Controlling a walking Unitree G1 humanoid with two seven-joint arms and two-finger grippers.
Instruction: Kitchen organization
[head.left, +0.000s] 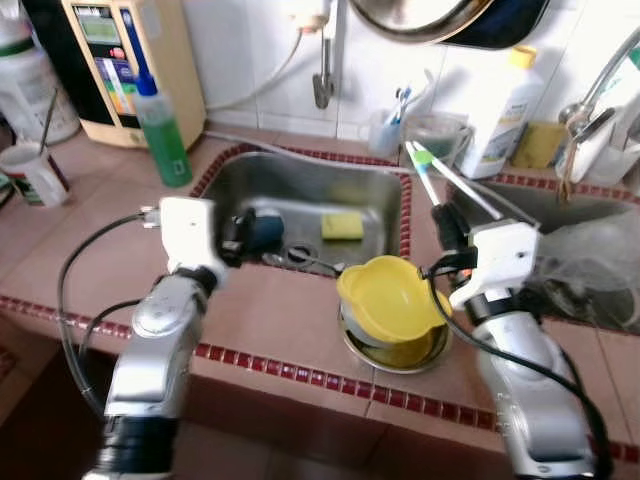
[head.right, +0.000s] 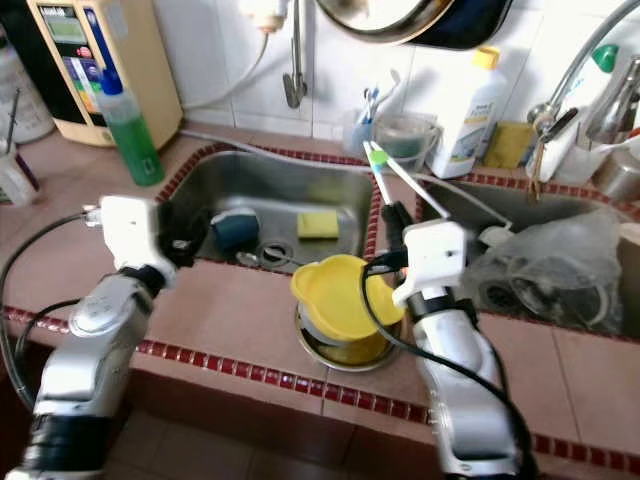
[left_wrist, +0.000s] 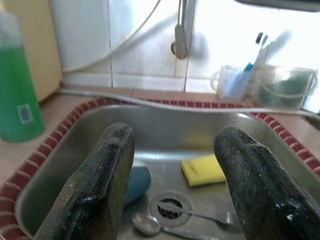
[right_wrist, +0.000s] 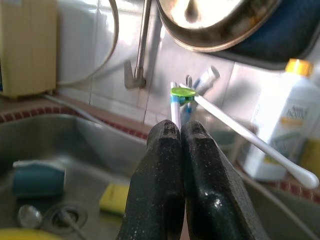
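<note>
My right gripper (head.left: 441, 216) is shut on one stick of a pair of white chopsticks joined by a green hinge (right_wrist: 181, 93), held up between the two sinks. The other long white stick slants out from that green hinge, outside the fingers. A little behind it stands a cup of toothbrushes (head.left: 385, 130). At the left sink's (head.left: 300, 180) near left rim hovers my left gripper (head.left: 235, 238), open and holding nothing. Beyond its fingers (left_wrist: 107, 165) lie a blue cup (left_wrist: 137, 182) on its side, a yellow sponge (left_wrist: 202, 170) and a spoon (left_wrist: 150, 226) near the drain.
A yellow bowl (head.left: 392, 300) sits in a steel bowl on the counter's front edge between my arms. A green bottle (head.left: 163, 135) stands left of the sink and a white bottle (head.left: 505, 110) at the back right. The right sink holds a crumpled plastic bag (head.left: 590, 255). A tap (head.left: 322, 80) hangs above.
</note>
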